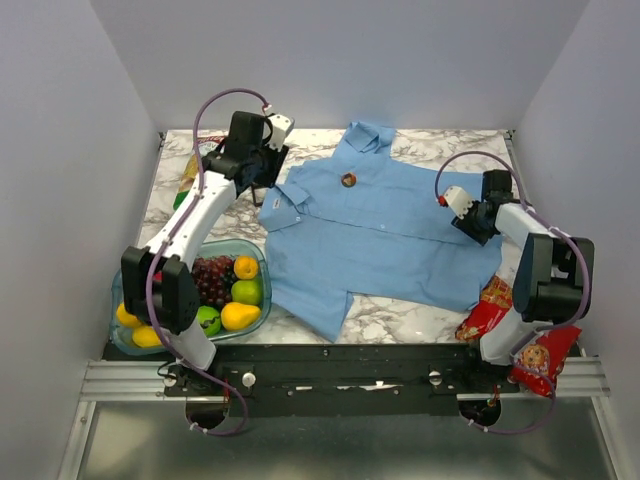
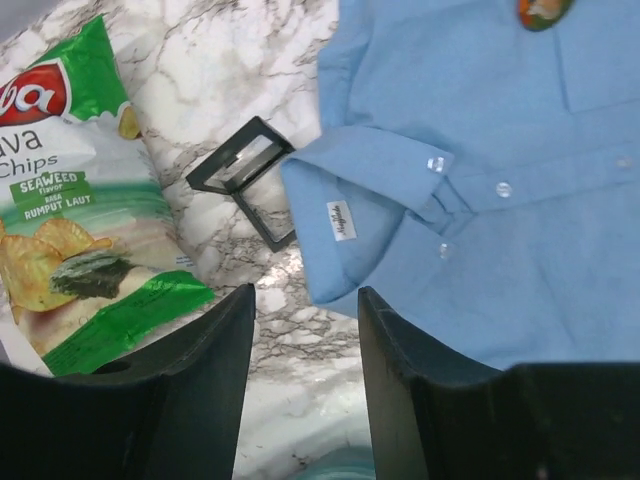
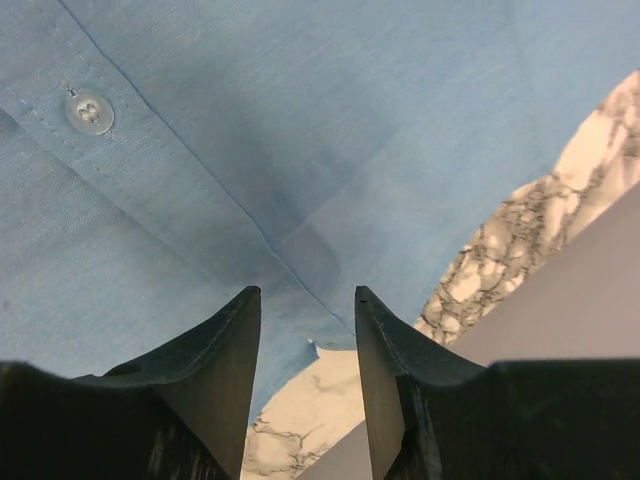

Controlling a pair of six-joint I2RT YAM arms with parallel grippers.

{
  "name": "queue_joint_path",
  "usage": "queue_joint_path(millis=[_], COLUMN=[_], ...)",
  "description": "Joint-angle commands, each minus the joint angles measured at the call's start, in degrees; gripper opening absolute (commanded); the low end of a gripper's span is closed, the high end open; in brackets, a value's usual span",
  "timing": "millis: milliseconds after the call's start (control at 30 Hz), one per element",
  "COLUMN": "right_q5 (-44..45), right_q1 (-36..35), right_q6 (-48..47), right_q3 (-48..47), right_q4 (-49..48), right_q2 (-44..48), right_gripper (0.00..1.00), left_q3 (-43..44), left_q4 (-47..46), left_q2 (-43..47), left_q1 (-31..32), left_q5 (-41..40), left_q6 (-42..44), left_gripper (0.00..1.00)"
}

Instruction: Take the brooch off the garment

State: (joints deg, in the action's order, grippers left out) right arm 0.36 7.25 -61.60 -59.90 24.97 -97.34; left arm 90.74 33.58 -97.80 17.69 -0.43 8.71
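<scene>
On the chest of the light blue garment, spread flat across the counter, the brooch sits pinned, so the removal is not yet begun. The left hand hovers open beside the collar, near a chip bag. The right hand hangs open over the cloth's edge, holding nothing.

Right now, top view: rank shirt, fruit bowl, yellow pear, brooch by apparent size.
1. shirt
2. fruit bowl, though partly hidden
3. yellow pear
4. brooch, clearly the smallest
</scene>
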Motion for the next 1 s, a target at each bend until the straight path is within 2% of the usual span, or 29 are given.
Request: queue_joint_path(millis=[0, 67, 133, 200, 233, 333, 500, 667, 967], right_q5=[-4.74, -9.40, -12.47, -13.19, -13.02, -12.67, -12.05, -10.91, -8.09], right_q1=[0.40, 0.40, 0.31, -0.04, -0.13, -0.48, -1.18, -1.44, -1.44], right_q6=[-0.53, -1.41, -3.52, -5.97, -6.59, -8.44, -10.99, -12.93, -15.21], right_q3=[-1.19, -0.48, 0.83, 1.89, 2.76, 3.82, 6.72, 8.48, 8.22], right_q4=[0.51, 1.30, 1.92, 2.45, 2.45, 2.54, 2.54, 2.45, 1.13], right_q2=[5.05, 6.89, 8.83, 9.71, 9.63, 9.45, 8.83, 7.78, 4.88], right_gripper=[0.51, 0.52, 0.52, 0.52, 0.52, 0.52, 0.52, 0.52, 0.52], left_q3=[-5.83, -6.80, -6.80, -6.28, -6.19, -6.36, -10.49, -12.86, -20.59], left_q4=[-3.09, 0.15, 5.34, 10.85, 12.46, 14.93, 10.19, 10.28, 10.54], left_q2=[6.39, 5.26, 3.15, -1.50, -3.26, -8.80, -10.65, -12.76, -13.82], left_q1=[1.29, 3.04, 4.45, 6.03, 6.39, 7.53, 8.67, 10.78, 17.99], left_q5=[15.84, 19.13, 18.89, 18.36, 17.75, 14.50, 9.93, 8.51, 9.56], left_q6=[9.88, 14.38, 18.42, 20.90, 22.82, 23.63, 25.47, 25.31, 18.02], left_gripper=[0.55, 0.50, 0.42, 0.35, 0.29, 0.20, 0.16, 0.15, 0.15])
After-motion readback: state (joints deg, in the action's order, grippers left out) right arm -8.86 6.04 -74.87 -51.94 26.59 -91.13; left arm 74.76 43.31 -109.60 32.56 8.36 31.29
